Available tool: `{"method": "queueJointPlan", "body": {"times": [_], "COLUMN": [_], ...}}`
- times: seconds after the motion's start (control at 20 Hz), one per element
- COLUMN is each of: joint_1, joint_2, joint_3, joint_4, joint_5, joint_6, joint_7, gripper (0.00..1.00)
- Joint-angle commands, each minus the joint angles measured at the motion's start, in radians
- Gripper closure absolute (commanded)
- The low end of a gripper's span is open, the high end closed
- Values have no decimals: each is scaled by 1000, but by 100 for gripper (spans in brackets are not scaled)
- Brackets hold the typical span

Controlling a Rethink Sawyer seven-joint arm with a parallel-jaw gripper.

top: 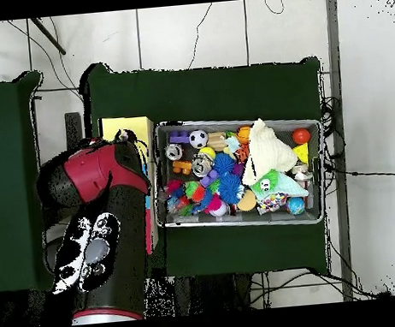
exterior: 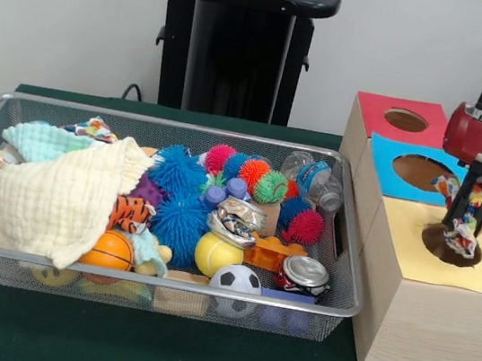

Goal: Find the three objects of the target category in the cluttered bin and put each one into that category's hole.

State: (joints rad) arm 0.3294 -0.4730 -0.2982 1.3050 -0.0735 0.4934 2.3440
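A: Where is the multicoloured cloth [exterior: 463, 234] against the gripper [exterior: 470, 217]?

B: Right in it. The black fingers [exterior: 461, 203] are clamped on the multicoloured crumpled cloth, which hangs straight down over the round hole [exterior: 451, 247] in the yellow-topped box [exterior: 440, 306]. The cloth's lower end sits at the hole's mouth; whether it touches the rim, I cannot tell.

A: And the other boxes?

B: Behind the yellow one stands a blue-topped box [exterior: 399, 168] with its own hole, and behind that a red-topped box [exterior: 387, 114]. All three line up just beside the wire mesh bin [exterior: 152, 290].

A: What is in the bin?

B: A pale yellow cloth [exterior: 61, 199] draped over the left side, spiky rubber balls [exterior: 180, 194] in blue, pink, orange and green in the middle, a tiger-striped toy [exterior: 130, 212], a small basketball [exterior: 108, 251], a yellow ball [exterior: 215, 254], a mini football [exterior: 236, 280], a crushed can [exterior: 303, 273] and a plastic bottle [exterior: 313, 180].

A: Does the overhead view add anything?

B: There the red and black arm [top: 102, 213] covers the boxes almost wholly; only a corner of the yellow top [top: 122, 127] shows, and the gripper is hidden. The front view alone shows the grasp. From above the bin rests on a dark green table [top: 220, 87], with a tiled floor [top: 190, 33] and loose cables [top: 356, 174] around it.
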Motion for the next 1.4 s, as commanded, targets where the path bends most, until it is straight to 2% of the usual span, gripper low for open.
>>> {"method": "queueJointPlan", "body": {"times": [0.05,0.45,1.4], "joint_1": [-5,5,57], "joint_2": [59,75,115], "joint_3": [0,-14,-71], "joint_4": [-9,-5,-40], "joint_5": [40,56,127], "joint_6": [53,16,36], "joint_7": [182,191,214], "gripper": [100,100,100]}}
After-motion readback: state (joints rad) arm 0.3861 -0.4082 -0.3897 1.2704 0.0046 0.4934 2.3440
